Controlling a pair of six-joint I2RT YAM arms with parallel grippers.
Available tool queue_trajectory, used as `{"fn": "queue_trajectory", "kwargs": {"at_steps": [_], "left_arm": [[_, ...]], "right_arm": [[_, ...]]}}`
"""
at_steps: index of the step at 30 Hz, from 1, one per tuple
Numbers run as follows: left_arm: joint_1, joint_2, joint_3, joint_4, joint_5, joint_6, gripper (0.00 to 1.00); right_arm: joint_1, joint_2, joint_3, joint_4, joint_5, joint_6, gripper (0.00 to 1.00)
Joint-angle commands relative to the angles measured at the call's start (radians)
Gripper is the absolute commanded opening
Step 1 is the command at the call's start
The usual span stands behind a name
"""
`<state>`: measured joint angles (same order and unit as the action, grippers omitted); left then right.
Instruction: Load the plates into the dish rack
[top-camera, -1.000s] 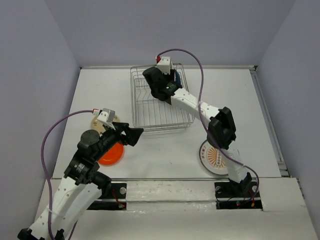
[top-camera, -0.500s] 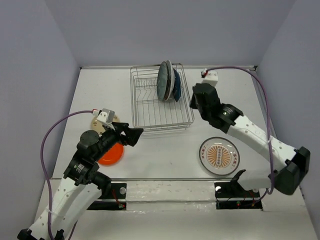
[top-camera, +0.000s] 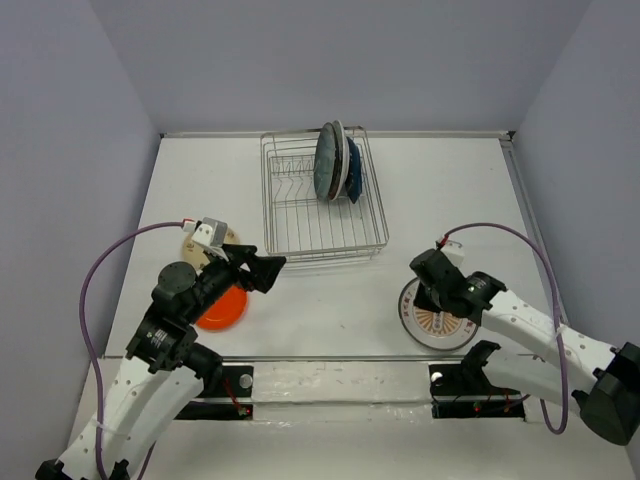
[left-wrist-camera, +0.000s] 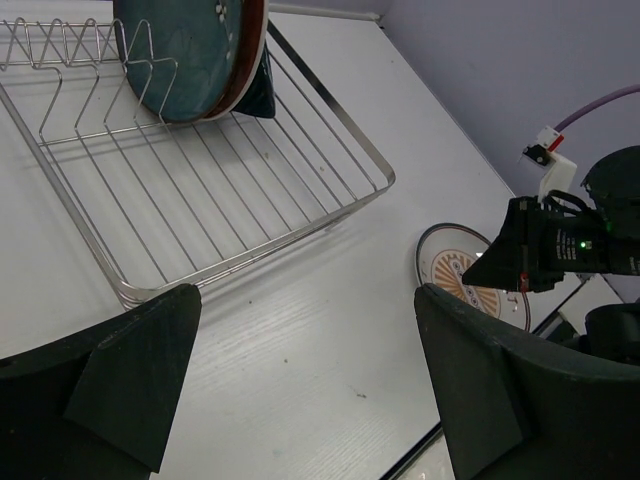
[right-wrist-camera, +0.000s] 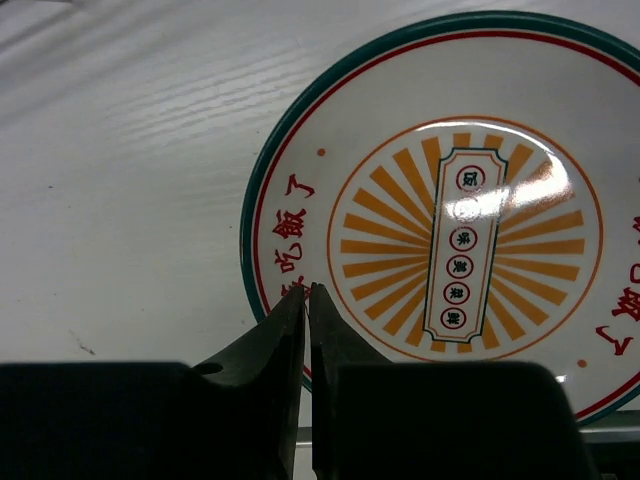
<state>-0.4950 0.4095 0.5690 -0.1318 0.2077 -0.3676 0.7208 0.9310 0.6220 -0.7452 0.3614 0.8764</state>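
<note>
White round plate with orange sunburst (right-wrist-camera: 460, 240) lies flat on white counter (top-camera: 330, 300) at 4 o'clock. Red Chinese characters on rim; centre-panel ones too small to read. Right hand (right-wrist-camera: 307, 292) fingers together, tips over its rim. Left hand (left-wrist-camera: 305, 300) spread apart, empty. Silver wire dish rack (top-camera: 300, 225) at 12 o'clock; its upright plates (top-camera: 330, 162) overlap, partly hidden.

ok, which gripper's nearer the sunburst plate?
Right. The right gripper is shut, tips at the sunburst plate's rim; the left gripper hangs open across the table, by the orange plate.
</note>
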Motion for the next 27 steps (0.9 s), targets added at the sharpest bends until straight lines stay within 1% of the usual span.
{"fn": "queue_trajectory", "kwargs": {"at_steps": [1,2,4,7,10,11,12,14,16,18,20,22,25,27], "left_arm": [[0.009,-0.005,0.011,0.043,0.007,0.001,0.99],[0.009,-0.003,0.009,0.043,0.009,0.001,0.99],[0.009,-0.003,0.009,0.044,0.009,0.002,0.99],[0.007,0.002,0.009,0.043,0.012,0.002,0.99],[0.009,0.003,0.011,0.044,0.013,0.004,0.99],[0.009,0.005,0.009,0.043,0.012,0.004,0.99],[0.007,0.005,0.009,0.044,0.012,0.004,0.99],[0.009,0.012,0.009,0.043,0.012,0.004,0.99],[0.009,0.015,0.011,0.043,0.013,0.004,0.99],[0.009,0.025,0.011,0.043,0.015,0.006,0.99],[0.007,0.031,0.011,0.043,0.019,0.006,0.99],[0.009,0.035,0.011,0.044,0.019,0.007,0.99],[0.009,0.041,0.012,0.043,0.016,0.007,0.99],[0.009,0.045,0.012,0.041,0.013,0.009,0.99]], "right_arm": [[-0.032,0.061,-0.013,0.010,0.034,0.087,0.12],[-0.032,0.099,-0.010,0.029,0.021,0.075,0.12],[-0.032,0.123,-0.008,0.058,0.025,0.087,0.12],[-0.053,0.155,-0.010,0.168,0.011,0.070,0.12],[-0.144,0.235,-0.013,0.236,0.004,0.021,0.12],[-0.179,0.256,-0.016,0.292,-0.022,-0.020,0.10],[-0.245,0.294,-0.030,0.323,-0.039,-0.039,0.09],[-0.300,0.324,-0.038,0.424,-0.108,-0.077,0.07],[-0.340,0.365,-0.025,0.498,-0.128,-0.102,0.07],[-0.360,0.405,0.005,0.532,-0.134,-0.120,0.07],[-0.373,0.466,0.048,0.614,-0.141,-0.157,0.07],[-0.420,0.508,0.094,0.702,-0.147,-0.175,0.07],[-0.472,0.613,0.156,0.814,-0.177,-0.203,0.07],[-0.515,0.690,0.229,0.839,-0.154,-0.214,0.07]]}}
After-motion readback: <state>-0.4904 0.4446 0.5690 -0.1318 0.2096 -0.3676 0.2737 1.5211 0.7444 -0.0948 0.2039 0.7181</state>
